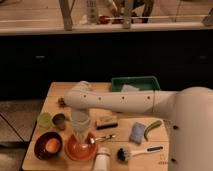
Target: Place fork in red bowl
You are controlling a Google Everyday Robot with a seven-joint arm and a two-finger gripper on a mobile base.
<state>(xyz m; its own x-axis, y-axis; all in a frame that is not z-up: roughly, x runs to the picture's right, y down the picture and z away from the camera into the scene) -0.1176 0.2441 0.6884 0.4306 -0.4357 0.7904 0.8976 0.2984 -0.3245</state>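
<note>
The red bowl [75, 149] sits near the front left of the wooden table [165, 150]. My gripper [80, 138] points straight down right over the bowl, and its lower end hides part of the bowl's inside. The fork [104, 137] lies just right of the bowl, shiny, with its left end at or on the bowl's right rim and its darker handle pointing right. I cannot tell whether the gripper touches the fork.
A maroon bowl [48, 146] holding something orange stands left of the red bowl. Behind them are a green cup [45, 119] and a dark cup [60, 120]. Also here: a green tray [136, 82], a brown sponge [106, 121], a blue sponge [137, 132], a white-handled brush [134, 151] and a white bottle [102, 159].
</note>
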